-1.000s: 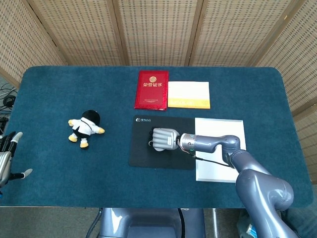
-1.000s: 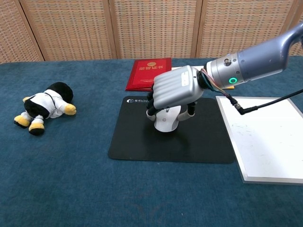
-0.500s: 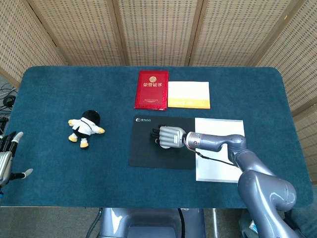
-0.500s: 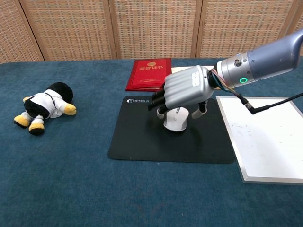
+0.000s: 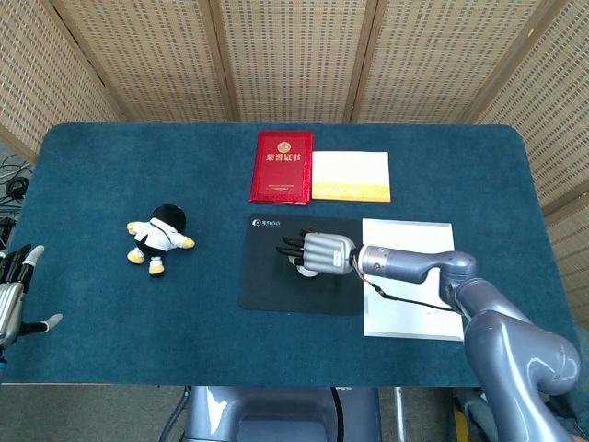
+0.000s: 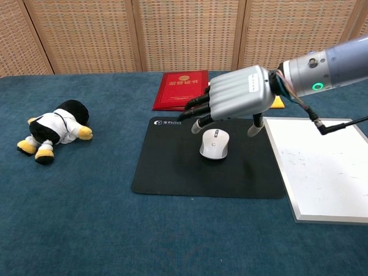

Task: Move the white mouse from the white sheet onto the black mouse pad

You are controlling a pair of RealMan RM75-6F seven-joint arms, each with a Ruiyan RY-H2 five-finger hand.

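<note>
The white mouse [image 6: 214, 143] lies flat on the black mouse pad [image 6: 172, 167], near the pad's middle. My right hand [image 6: 238, 99] hovers above it with fingers spread, clear of the mouse. From the head view the same hand [image 5: 322, 252] covers most of the mouse [image 5: 304, 270], and the pad [image 5: 267, 285] shows around it. The white sheet [image 6: 328, 172] lies bare just right of the pad. My left hand [image 5: 11, 293] hangs at the table's left edge, fingers apart and holding nothing.
A plush penguin toy [image 6: 53, 130] lies on the blue tablecloth at the left. A red certificate booklet [image 6: 180, 89] and a yellow envelope [image 5: 351, 175] sit behind the pad. A black cable [image 6: 339, 123] runs from my right wrist over the sheet.
My right hand let go of the mouse, opened its fingers and rose up and to the right. The mouse stayed on the pad. The left hand has not moved.
</note>
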